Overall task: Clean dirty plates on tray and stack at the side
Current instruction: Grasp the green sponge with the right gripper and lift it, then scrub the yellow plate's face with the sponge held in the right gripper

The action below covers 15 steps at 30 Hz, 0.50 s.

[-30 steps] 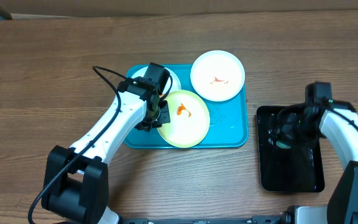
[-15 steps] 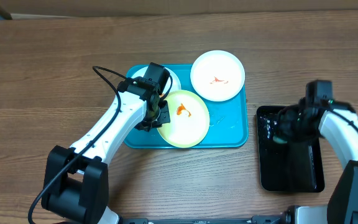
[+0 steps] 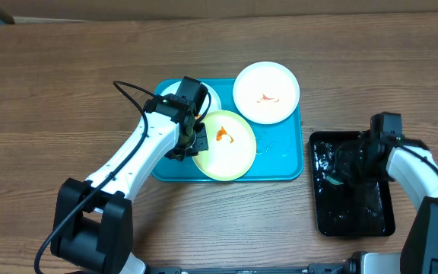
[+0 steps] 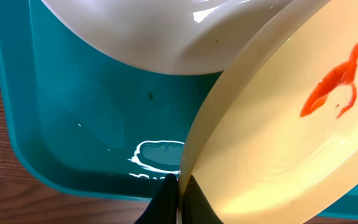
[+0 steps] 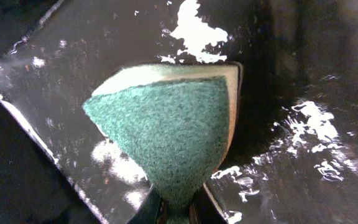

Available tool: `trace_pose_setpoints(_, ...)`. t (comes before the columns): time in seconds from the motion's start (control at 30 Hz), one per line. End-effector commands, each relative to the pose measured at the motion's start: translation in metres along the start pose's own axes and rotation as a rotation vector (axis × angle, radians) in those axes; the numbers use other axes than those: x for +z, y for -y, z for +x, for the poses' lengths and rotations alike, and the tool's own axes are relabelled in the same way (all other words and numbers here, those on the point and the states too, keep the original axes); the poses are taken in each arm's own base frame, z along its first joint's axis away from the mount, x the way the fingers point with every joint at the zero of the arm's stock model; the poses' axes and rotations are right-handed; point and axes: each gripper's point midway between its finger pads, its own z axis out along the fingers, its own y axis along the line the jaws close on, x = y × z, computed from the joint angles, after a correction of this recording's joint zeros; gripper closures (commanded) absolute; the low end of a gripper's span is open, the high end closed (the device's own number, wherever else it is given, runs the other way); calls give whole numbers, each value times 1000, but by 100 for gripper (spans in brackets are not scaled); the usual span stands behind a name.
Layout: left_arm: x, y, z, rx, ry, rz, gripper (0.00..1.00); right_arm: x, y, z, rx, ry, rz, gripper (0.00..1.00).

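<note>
Plates unmoved; right fingers, pinching sponge, shifted left.

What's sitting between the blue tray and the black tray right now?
Nothing sits there. The overhead view shows only a narrow bare strip of wooden table separating the blue tray from the black tray.

Smooth, glossy plastic on the turquoise tray, equally smooth sheen on the lime-green plate and white plate, matt wood-grain table, wet, highly reflective black tray, rough fibrous green face over pale foam on the sponge.
</note>
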Motion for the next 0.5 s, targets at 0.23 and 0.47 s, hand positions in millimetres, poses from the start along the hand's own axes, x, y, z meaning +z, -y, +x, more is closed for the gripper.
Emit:
trace_pose_setpoints(0.23, 0, -1, -1, 14, 10, -9, 96, -81, -45, -46, -49, 125, -74, 96)
trace_pose_setpoints(0.47, 0, 0, -3, 15, 18, -3, 96, -83, -47, -34, -101, 69, -92, 96)
